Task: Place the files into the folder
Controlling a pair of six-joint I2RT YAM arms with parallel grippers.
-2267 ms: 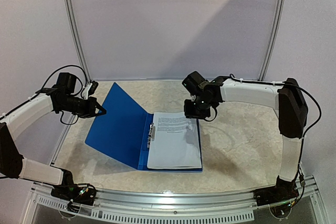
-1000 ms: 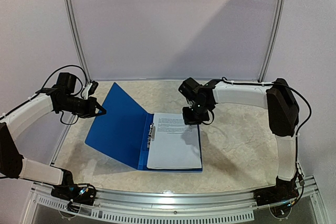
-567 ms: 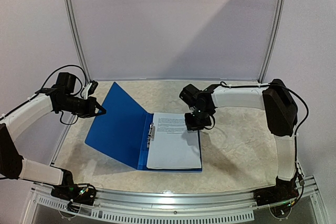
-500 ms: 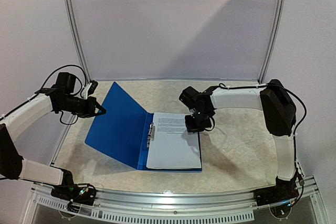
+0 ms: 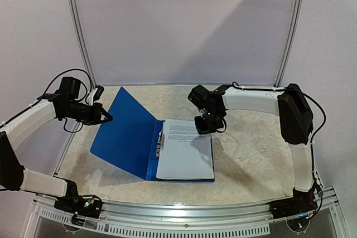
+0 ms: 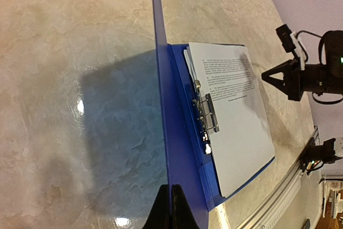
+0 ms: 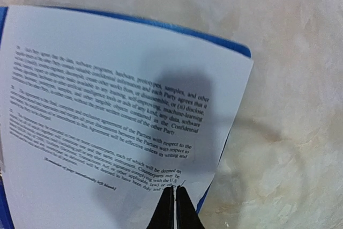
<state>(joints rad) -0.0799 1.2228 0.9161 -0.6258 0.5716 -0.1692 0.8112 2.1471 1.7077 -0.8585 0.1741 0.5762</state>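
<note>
The blue folder (image 5: 125,132) lies open on the table with its left cover tilted up. My left gripper (image 5: 105,117) is shut on that cover's outer edge, which runs edge-on from the closed fingers (image 6: 170,207). The files (image 5: 185,151), white sheets with black text, lie on the folder's right half beside the metal clip (image 5: 161,140). My right gripper (image 5: 205,126) hangs over the sheets' far right corner. Its jaws (image 7: 174,205) are shut, tips at the top sheet (image 7: 107,79) near its right edge. I cannot tell whether they touch it. A strip of blue folder (image 7: 236,49) shows past the paper.
The marbled beige table (image 5: 251,154) extends right of the folder and behind it. A white back wall with two metal posts (image 5: 78,32) closes the far side. A perforated metal rail (image 5: 184,215) runs along the near edge between the arm bases.
The right gripper came down and leftward onto the sheets' far right corner, then lifted slightly. The left gripper and the raised cover have not moved.
</note>
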